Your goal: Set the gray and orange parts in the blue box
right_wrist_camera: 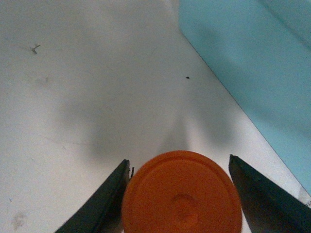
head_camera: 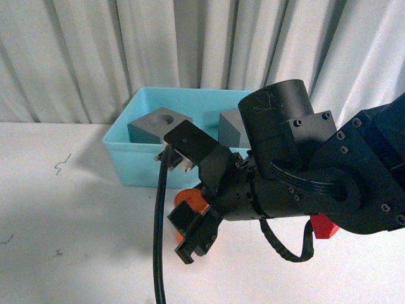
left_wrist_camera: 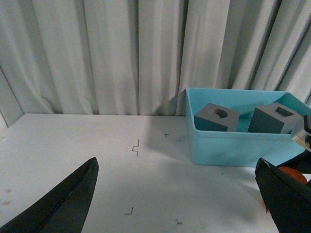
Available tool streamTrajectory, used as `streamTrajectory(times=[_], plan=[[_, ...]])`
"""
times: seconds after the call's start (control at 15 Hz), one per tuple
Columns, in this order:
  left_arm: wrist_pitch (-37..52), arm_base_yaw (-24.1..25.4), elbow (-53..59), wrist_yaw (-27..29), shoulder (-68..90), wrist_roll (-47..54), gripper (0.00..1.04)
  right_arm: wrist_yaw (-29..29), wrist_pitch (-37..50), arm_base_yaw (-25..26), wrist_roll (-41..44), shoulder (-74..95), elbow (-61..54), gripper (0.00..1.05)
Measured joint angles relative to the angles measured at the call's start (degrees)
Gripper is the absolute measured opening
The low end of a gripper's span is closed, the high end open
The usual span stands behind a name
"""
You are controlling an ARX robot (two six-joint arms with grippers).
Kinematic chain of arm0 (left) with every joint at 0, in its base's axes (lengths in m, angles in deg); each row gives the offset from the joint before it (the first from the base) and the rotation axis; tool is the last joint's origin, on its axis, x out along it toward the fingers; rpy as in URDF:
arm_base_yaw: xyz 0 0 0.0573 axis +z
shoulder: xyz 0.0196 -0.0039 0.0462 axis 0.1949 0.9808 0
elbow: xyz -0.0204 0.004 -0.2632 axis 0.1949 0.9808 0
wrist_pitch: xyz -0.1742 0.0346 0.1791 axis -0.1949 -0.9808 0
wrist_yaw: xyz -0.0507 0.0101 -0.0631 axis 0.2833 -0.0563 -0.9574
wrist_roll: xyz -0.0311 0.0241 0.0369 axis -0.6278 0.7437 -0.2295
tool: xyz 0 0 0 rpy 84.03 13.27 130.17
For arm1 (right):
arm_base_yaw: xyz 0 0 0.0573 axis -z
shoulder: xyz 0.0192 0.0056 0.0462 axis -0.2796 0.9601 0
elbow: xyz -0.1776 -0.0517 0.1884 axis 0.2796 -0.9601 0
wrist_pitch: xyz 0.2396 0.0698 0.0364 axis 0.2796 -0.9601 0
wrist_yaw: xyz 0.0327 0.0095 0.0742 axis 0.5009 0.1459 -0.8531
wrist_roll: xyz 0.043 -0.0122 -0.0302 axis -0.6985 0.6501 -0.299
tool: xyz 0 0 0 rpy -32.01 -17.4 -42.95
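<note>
Nearest you, the right gripper [right_wrist_camera: 177,194] straddles the orange cylinder [right_wrist_camera: 181,193] on the white table [head_camera: 76,209], jaws open, not yet clamped; left gripper [left_wrist_camera: 177,204] open, idle. Beyond, both gray cubes [left_wrist_camera: 217,118] sit in the blue box [left_wrist_camera: 228,145]; only the cylinder remains.

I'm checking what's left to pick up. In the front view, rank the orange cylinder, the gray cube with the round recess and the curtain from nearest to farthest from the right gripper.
1. Orange cylinder, between the right gripper's fingers.
2. Round-recess gray cube, in the blue box behind.
3. Curtain, behind the box.
</note>
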Motion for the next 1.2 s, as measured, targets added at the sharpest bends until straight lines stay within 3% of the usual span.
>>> streamTrajectory(times=[0.13, 0.2, 0.27, 0.33, 0.47, 1.2], plan=[[0.0, 0.0, 0.0, 0.0, 0.0, 0.0, 0.98, 0.07, 0.92, 0.0, -0.2, 0.0, 0.0, 0.48], [0.02, 0.0, 0.0, 0.0, 0.0, 0.0, 0.98, 0.04, 3.41, 0.07, -1.81, -1.7, -2.12, 0.48], [0.0, 0.0, 0.0, 0.0, 0.0, 0.0, 0.98, -0.13, 10.51, 1.73, -10.01, -16.81, -10.47, 0.48], [0.0, 0.0, 0.0, -0.02, 0.0, 0.0, 0.98, 10.34, 17.11, 11.63, -18.03, -29.51, -10.93, 0.47], [0.0, 0.0, 0.0, 0.0, 0.0, 0.0, 0.98, 20.94, 12.35, 8.17, -24.57, -9.14, 11.08, 0.47], [0.0, 0.0, 0.0, 0.0, 0.0, 0.0, 0.98, 22.77, 7.17, 7.08, -26.53, -0.39, 17.59, 0.47]])
